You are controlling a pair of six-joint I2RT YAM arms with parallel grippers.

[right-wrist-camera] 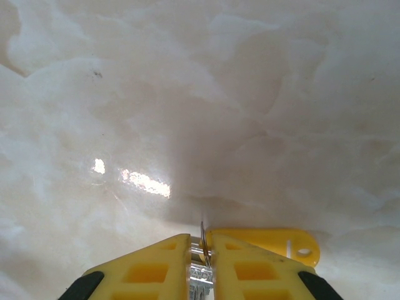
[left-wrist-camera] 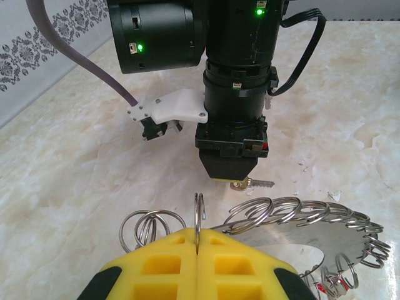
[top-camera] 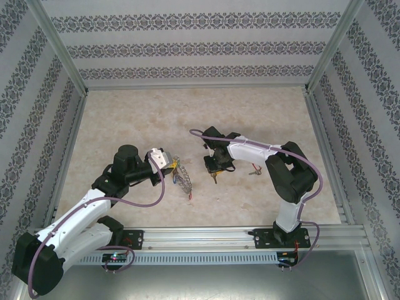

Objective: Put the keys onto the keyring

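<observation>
My left gripper (left-wrist-camera: 199, 234) is shut on a small split ring that stands upright between its yellow fingers. That ring belongs to the keyring (left-wrist-camera: 294, 212), a grey metal hoop fringed with several split rings, hanging down to the right. In the top view the left gripper (top-camera: 164, 159) holds the keyring (top-camera: 181, 176) at its upper left end. My right gripper (right-wrist-camera: 201, 247) is part open around a silver key (right-wrist-camera: 201, 275) with a yellow tag (right-wrist-camera: 275, 244), low over the table. It lies just beyond the keyring, its key tip (left-wrist-camera: 261, 183) sticking out. Another small key (top-camera: 253, 169) lies right of the right gripper (top-camera: 215, 165).
The marble tabletop (top-camera: 137, 119) is bounded by aluminium rails and patterned walls. A small red tag (top-camera: 189, 197) lies at the keyring's near end. The right arm's purple cable (top-camera: 206, 134) loops above its wrist.
</observation>
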